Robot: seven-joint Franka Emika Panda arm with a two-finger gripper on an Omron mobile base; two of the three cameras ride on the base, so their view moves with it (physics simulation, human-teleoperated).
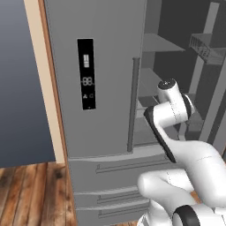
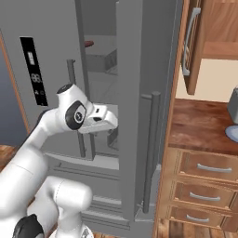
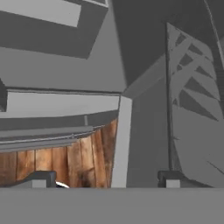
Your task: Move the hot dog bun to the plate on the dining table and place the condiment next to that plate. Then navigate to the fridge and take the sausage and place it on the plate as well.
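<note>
The fridge (image 1: 101,88) is tall and grey, with its left door shut and its right door (image 2: 135,107) swung open. My arm reaches into the open compartment at mid height, with the hand (image 2: 100,120) level with a lower shelf. In the hand view my gripper (image 3: 105,180) is open; its fingertips (image 3: 40,179) stand far apart with nothing between them. A small dark red-brown end, the sausage (image 2: 88,44), lies on an upper shelf well above the hand. The bun, plate, condiment and dining table are out of view.
Grey shelves (image 1: 159,44) and a wire door bin (image 3: 192,96) surround the hand. Freezer drawers (image 1: 110,170) sit below. To the right stand a wooden counter (image 2: 204,125) with drawers and an upper cabinet (image 2: 209,28). The floor (image 1: 26,194) is wood.
</note>
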